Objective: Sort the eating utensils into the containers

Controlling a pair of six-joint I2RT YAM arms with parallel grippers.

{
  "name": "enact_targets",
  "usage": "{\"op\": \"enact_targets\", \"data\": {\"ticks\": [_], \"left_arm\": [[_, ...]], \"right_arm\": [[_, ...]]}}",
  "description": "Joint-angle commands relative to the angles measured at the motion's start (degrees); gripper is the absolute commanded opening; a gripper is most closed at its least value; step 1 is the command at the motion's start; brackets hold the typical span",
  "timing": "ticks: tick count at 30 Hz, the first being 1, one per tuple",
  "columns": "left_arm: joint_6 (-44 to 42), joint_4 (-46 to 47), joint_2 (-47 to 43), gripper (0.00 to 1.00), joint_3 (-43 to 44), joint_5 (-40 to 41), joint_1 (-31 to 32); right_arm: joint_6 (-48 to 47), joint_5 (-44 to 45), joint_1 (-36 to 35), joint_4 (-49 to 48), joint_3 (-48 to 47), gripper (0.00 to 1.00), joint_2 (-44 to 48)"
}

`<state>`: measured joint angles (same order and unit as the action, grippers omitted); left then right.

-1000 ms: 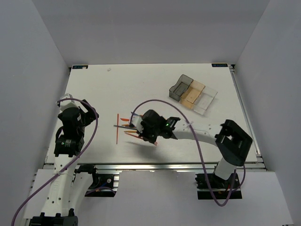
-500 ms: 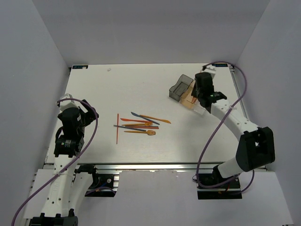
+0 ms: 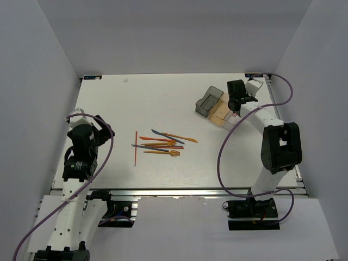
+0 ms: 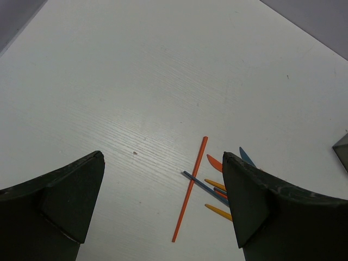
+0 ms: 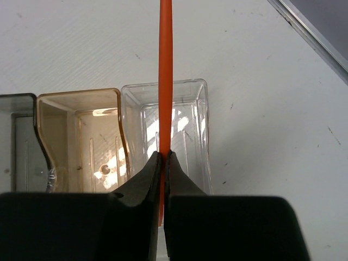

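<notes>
Over the clear bin, the right gripper is pinched tight on one orange stick, which runs lengthwise above the bin's middle. My worry: the stick looks longer than the bin, so if it's let go from this height or a bit tilted, one end could catch the rim and flip it out onto the table.

The left gripper is spread wide and holding nothing, off to the left of the pile.

Count: three bins — grey bin, amber bin and clear. One stick is in the grip, and there are seven or eight utensils in the pile — hard to say, they overlap.
</notes>
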<state>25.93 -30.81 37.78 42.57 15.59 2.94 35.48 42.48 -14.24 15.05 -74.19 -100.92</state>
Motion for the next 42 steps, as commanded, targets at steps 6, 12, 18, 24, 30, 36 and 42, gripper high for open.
{"op": "enact_targets", "data": {"ticks": [6,12,18,24,30,36,42], "left_arm": [[-0.53,0.92,-0.16,0.98,-0.55,-0.57,0.66],[-0.53,0.84,-0.08,0.98,-0.47,-0.21,0.93],[-0.53,0.84,-0.07,0.98,-0.47,-0.13,1.02],[-0.53,0.84,0.1,0.98,-0.38,-0.13,1.02],[-0.53,0.84,0.28,0.98,-0.38,-0.3,1.1],[-0.53,0.57,-0.07,0.98,-0.29,0.4,1.1],[0.35,-0.31,-0.78,0.98,-0.03,3.3,1.19]], "right_arm": [[2.05,0.33,1.05,-2.48,-0.25,0.0,-0.85],[0.64,-3.89,1.41,-4.41,1.07,0.0,-2.43],[0.64,-3.45,1.32,-4.24,2.91,0.05,-3.05],[0.55,-4.68,1.32,-3.88,3.88,0.5,-1.56],[-1.29,-6.52,1.32,-3.45,1.52,0.51,2.82],[-14.33,-27.72,-2.45,-12.3,4.31,0.59,10.03],[-44.93,-48.9,-22.2,-10.16,7.83,0.62,9.79]]}}
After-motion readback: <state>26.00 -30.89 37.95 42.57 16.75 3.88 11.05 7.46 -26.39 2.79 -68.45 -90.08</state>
